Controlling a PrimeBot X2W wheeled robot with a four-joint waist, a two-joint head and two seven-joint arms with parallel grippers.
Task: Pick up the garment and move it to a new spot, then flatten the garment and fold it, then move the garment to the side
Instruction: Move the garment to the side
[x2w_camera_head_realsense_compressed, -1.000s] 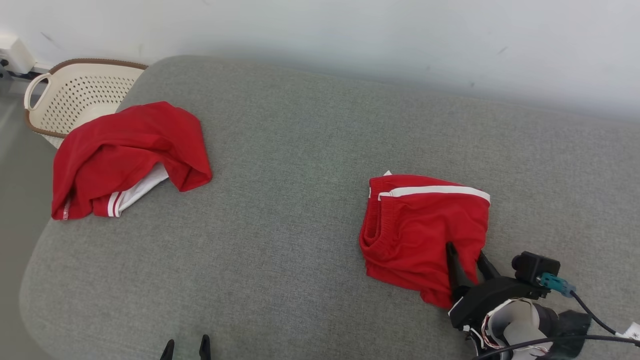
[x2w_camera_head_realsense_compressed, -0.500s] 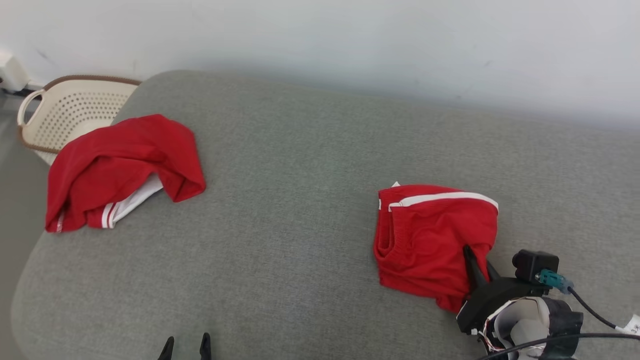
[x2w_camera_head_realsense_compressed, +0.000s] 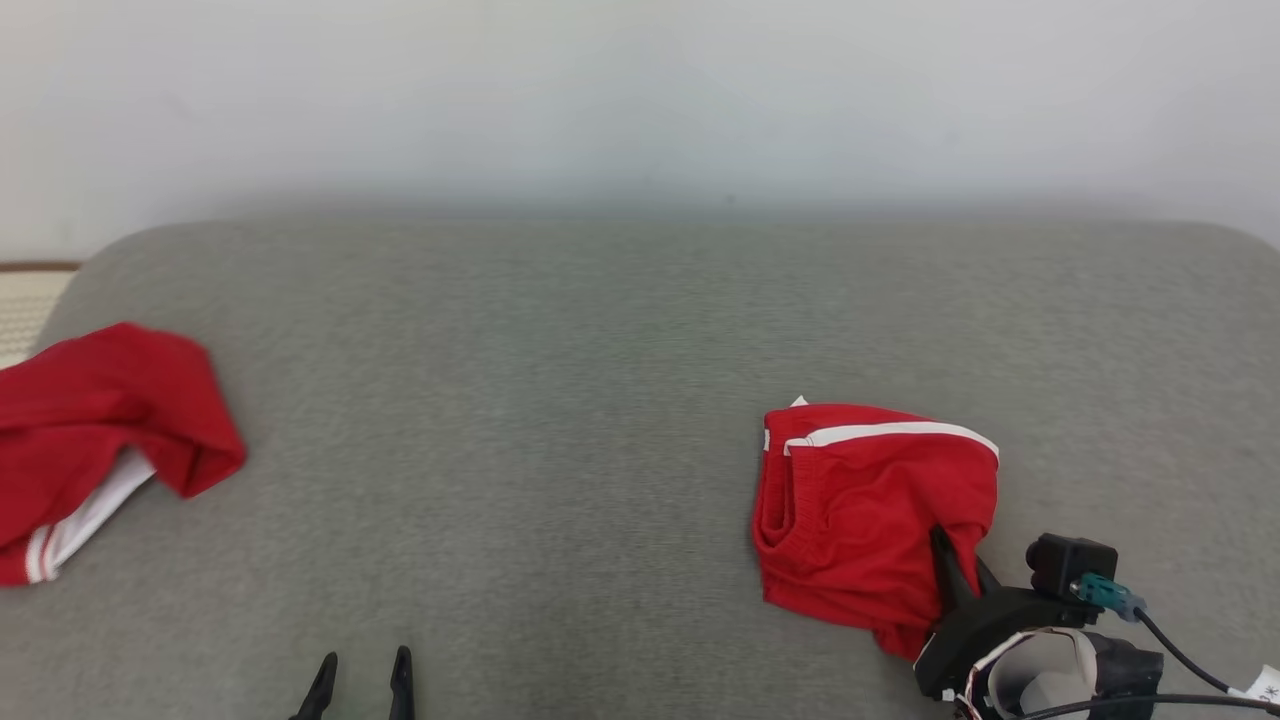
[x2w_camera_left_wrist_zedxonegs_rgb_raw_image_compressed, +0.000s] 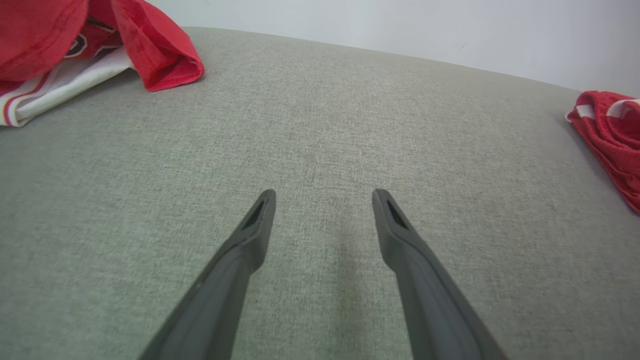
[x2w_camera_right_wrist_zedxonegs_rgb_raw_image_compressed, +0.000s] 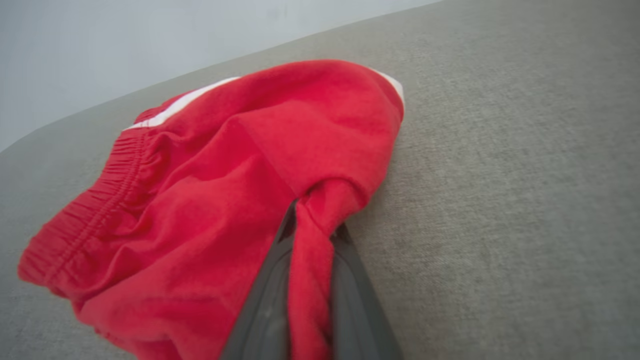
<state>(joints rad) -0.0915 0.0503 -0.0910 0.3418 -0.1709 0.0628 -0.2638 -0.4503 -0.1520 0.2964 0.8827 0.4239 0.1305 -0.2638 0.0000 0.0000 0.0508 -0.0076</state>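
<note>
The garment (x2w_camera_head_realsense_compressed: 870, 500) is a folded pair of red shorts with a white stripe, lying on the right of the grey cushion (x2w_camera_head_realsense_compressed: 550, 400). My right gripper (x2w_camera_head_realsense_compressed: 948, 545) is shut on the garment's near right edge. In the right wrist view a bunched fold of the garment (x2w_camera_right_wrist_zedxonegs_rgb_raw_image_compressed: 225, 190) is pinched between the fingers of the right gripper (x2w_camera_right_wrist_zedxonegs_rgb_raw_image_compressed: 312, 227). My left gripper (x2w_camera_head_realsense_compressed: 362, 668) is open over bare cushion at the front. The left wrist view shows the left gripper (x2w_camera_left_wrist_zedxonegs_rgb_raw_image_compressed: 324, 197) holding nothing, with the garment (x2w_camera_left_wrist_zedxonegs_rgb_raw_image_compressed: 610, 130) far off to its right.
A second red garment with white trim (x2w_camera_head_realsense_compressed: 90, 420) lies crumpled at the cushion's left end, also seen in the left wrist view (x2w_camera_left_wrist_zedxonegs_rgb_raw_image_compressed: 75, 30). A sliver of a cream basket (x2w_camera_head_realsense_compressed: 25, 310) shows behind it. A pale wall runs along the back.
The right gripper's fingers have shut on the garment's edge. The head camera has swung right, and the gap between the garment and the second red garment has grown.
</note>
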